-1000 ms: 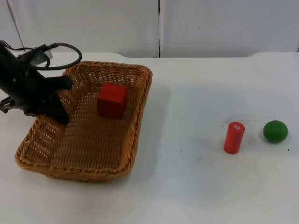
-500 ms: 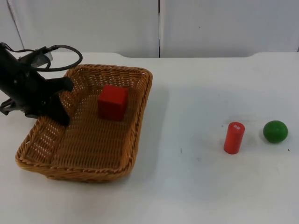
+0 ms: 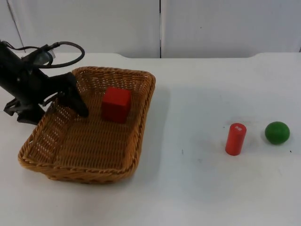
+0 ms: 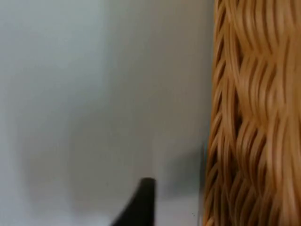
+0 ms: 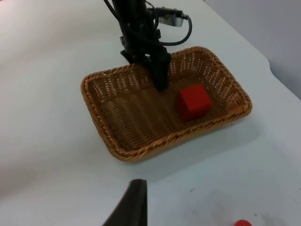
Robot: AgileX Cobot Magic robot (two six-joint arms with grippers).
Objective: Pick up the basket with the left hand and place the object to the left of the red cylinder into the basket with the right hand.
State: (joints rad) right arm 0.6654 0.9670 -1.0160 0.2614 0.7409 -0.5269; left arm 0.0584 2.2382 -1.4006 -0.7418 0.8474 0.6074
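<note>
A wicker basket [image 3: 136, 122] rests on the table at the left, with a red cube [image 3: 115, 104] inside it near the far end. My left gripper [image 3: 52, 109] stands open across the basket's left rim, one finger inside the basket and the other outside. The left wrist view has the basket's wall [image 4: 254, 117] beside one black fingertip [image 4: 141, 202]. A red cylinder [image 3: 235, 139] stands upright at the right. From high above the table, my right arm's fingertip [image 5: 134, 202] shows over bare table, with the basket [image 5: 122, 150], the cube [image 5: 193, 102] and the left gripper [image 5: 146, 66] beyond it, and with nothing held.
A green ball [image 3: 277, 132] lies just right of the red cylinder. Bare white table top [image 3: 188, 179] spreads between the basket and the cylinder. The grey partition wall [image 3: 211, 28] closes off the far edge.
My left gripper has opened and let go of the basket's left rim. The basket has settled lower and flat on the table, shifted slightly to the right.
</note>
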